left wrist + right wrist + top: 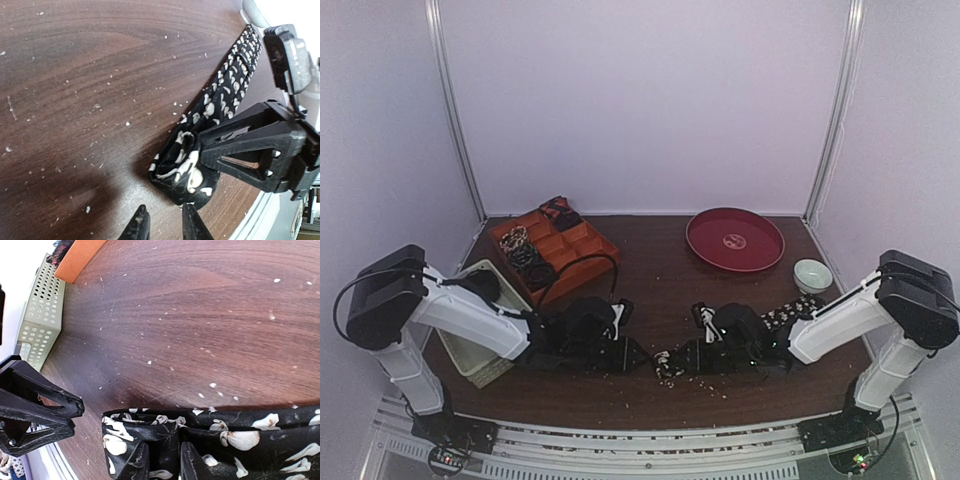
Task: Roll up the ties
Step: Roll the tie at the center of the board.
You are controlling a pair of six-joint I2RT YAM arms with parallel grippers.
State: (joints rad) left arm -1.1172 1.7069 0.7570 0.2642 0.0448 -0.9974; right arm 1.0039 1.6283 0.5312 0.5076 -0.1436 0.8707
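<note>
Lying on crumb-flecked dark wooden table [660,270]: tie [220,100]; white walls [640,100].

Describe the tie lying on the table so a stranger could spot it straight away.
On the dark wooden table, look at the middle of the near side. A black, white-speckled tie stretches from beside the pale bowl to a curled end. Unlike the ties coiled in the orange tray, it lies long.

Wooden table [660,275] carries tie [798,308], orange tray [605,252], basket [470,358], red plate [702,250], bowl [812,275].
</note>
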